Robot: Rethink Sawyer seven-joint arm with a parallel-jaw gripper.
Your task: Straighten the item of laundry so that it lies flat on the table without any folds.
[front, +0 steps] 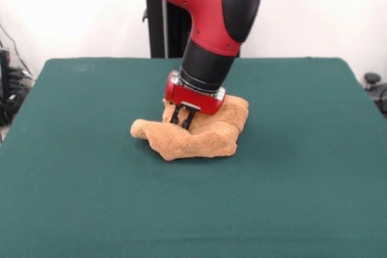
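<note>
Green bench [91, 197] carries the bunched terry towel [199, 137] mid-surface; tool [183, 119] fingers nearly together, pressed into its top folds, grip unclear, so lifting may grab several layers and worsen the bunching.

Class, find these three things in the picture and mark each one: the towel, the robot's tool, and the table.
towel [208, 137]: front view, on its crumpled front fold.
tool [183, 119]: front view, between the dark tips pressed down into the towel.
table [91, 197]: front view, on bare green top.
</note>
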